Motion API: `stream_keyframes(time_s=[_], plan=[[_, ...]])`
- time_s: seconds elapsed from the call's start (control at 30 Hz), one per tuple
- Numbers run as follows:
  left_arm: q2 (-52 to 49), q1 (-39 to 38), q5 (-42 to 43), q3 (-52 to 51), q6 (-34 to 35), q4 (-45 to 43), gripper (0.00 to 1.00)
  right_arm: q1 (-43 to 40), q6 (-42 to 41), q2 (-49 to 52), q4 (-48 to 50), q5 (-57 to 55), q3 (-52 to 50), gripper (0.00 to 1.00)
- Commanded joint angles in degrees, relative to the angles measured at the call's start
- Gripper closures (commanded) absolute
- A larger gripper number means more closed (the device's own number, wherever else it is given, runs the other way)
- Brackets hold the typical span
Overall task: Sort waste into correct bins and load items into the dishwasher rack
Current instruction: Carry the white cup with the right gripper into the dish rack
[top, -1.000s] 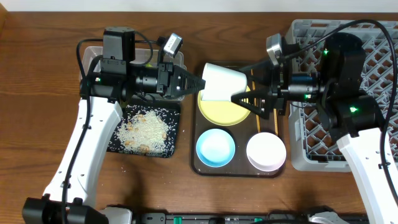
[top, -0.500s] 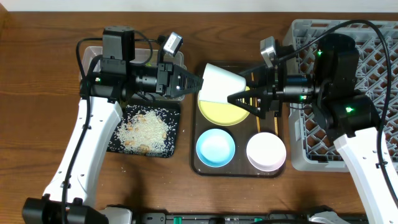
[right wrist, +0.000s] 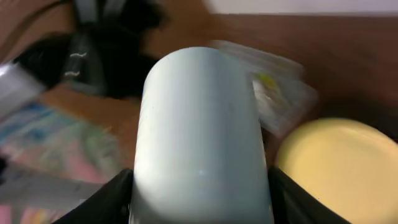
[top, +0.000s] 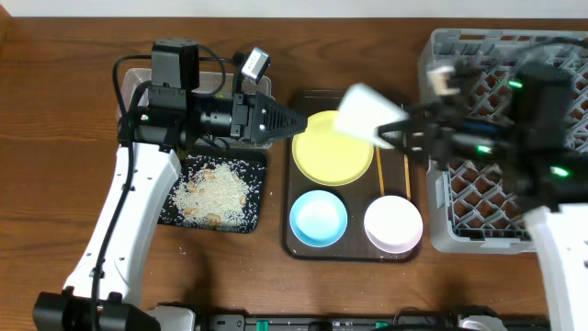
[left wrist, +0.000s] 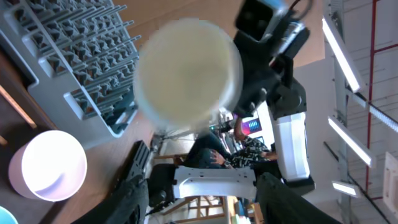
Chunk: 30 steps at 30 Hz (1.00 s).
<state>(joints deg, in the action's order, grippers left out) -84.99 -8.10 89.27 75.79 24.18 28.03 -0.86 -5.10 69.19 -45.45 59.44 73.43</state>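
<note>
Aloft, R tool (top: 393, 133) grips white cup (top: 365, 110) sideways over rim of yellow plate (top: 326, 156). L tool (top: 289, 119) open & empty, jaws spread, left of plate

Serving tray (top: 356, 246) between rice tray (top: 171, 219) and rack (top: 478, 198)

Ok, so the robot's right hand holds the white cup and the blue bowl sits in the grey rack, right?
Not quite. The right hand does hold the white cup, but the blue bowl sits on the brown tray, not in the grey rack. The overhead view shows it.
</note>
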Motion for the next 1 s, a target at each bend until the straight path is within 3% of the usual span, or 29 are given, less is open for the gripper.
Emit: stream_keyframes(time_s=[0.0, 0.17, 0.27, 0.43, 0.63, 0.83, 0.97], plan=[[0.68, -0.09, 0.83, 0.63, -0.28, -0.09, 0.40, -7.91, 0.17, -4.85, -8.33, -13.38, 0.39, 0.45], [0.68, -0.09, 0.70, 0.63, -0.31, -0.09, 0.40, -18.58, -4.55, -7.85, -26.56, -41.38, 0.39, 0.44], [0.68, -0.09, 0.57, 0.63, -0.31, -0.09, 0.40, -21.18, -6.93, -7.32, -33.57, -50.86, 0.24, 0.44], [0.66, -0.09, -1.60, 0.61, -0.33, -0.09, 0.40, -21.18, -7.65, -5.77, -37.24, -51.56, -2.54, 0.43], [0.68, -0.09, -1.88, 0.61, -0.31, -0.09, 0.40, -21.18, -9.09, -2.71, -33.24, -52.59, -8.17, 0.41], [0.66, -0.26, -1.88, 0.61, -0.55, -0.09, 0.40, -21.18, -9.03, 1.14, -29.27, -49.57, -10.45, 0.18], [0.68, -2.27, -5.79, 0.61, -1.57, 0.00, 0.40, -21.18, -9.05, 0.50, -26.64, -49.20, -9.81, 0.10]])
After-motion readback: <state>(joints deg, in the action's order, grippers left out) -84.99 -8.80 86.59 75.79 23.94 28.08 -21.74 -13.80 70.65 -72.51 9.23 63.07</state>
